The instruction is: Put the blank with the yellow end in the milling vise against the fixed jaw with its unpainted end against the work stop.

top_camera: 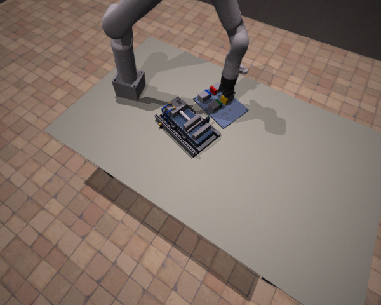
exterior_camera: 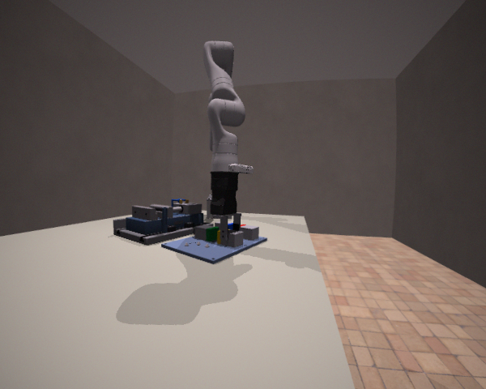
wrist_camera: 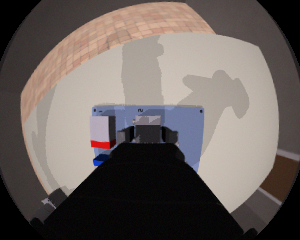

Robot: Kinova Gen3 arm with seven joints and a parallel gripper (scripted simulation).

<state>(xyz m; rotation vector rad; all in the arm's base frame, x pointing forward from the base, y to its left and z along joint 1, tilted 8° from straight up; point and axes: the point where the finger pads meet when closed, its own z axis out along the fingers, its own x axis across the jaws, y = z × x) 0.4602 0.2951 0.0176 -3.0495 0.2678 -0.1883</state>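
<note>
Yellow-ended blank (top_camera: 224,99) on the blue plate (top_camera: 236,113), between the gripper's fingers, which are closed on its sides.

Top view: grey table (top_camera: 282,183) on brick floor (top_camera: 36,213); vise (top_camera: 187,128) beside the plate; red-ended blank (top_camera: 213,89) close by. Exterior view: gripper (exterior_camera: 229,224) straddles the yellow-ended blank (exterior_camera: 220,237); dark walls. Wrist view: red-ended blank (wrist_camera: 102,131) left of the fingers. No writing readable.

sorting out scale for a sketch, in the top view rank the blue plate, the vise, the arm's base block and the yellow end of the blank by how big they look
1. Vise, largest.
2. Blue plate, close behind the vise and partly covered, so this order is unsure.
3. Arm's base block.
4. Yellow end of the blank, by far the smallest, between the gripper's closed-in fingers.
</note>
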